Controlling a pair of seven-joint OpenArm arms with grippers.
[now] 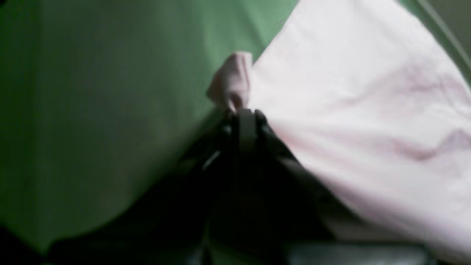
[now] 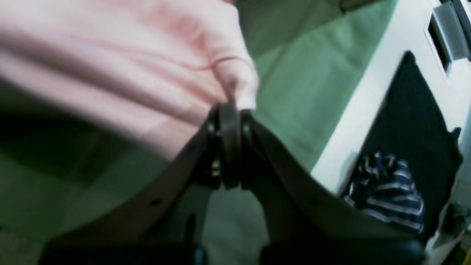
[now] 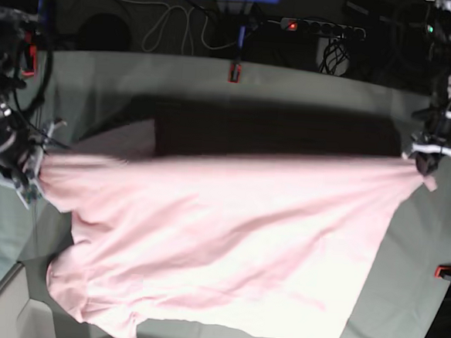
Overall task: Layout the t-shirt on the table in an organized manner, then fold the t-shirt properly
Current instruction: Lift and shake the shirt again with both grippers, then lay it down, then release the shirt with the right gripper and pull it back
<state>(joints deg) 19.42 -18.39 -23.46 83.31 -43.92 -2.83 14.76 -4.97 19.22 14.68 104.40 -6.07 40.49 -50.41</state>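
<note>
T-shirt (image 3: pixel 221 238) stretched crosswise over worktop (image 3: pixel 421 252), long axis pincer to pincer, far edge lifted. Left pincer (image 3: pixel 427 161) and right pincer (image 3: pixel 34 163) each clamped tight on opposite corners.

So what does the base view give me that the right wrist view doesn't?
Only base: the whole shirt stretched between both grippers, the left gripper shut on the far corner, the shirt's lower edge draped on the table, and a red clamp. Only right wrist: a close look at the right gripper pinching a bunched corner, plus a striped cloth beyond the table edge. Both: pink shirt, green table, right gripper shut on fabric.
</note>
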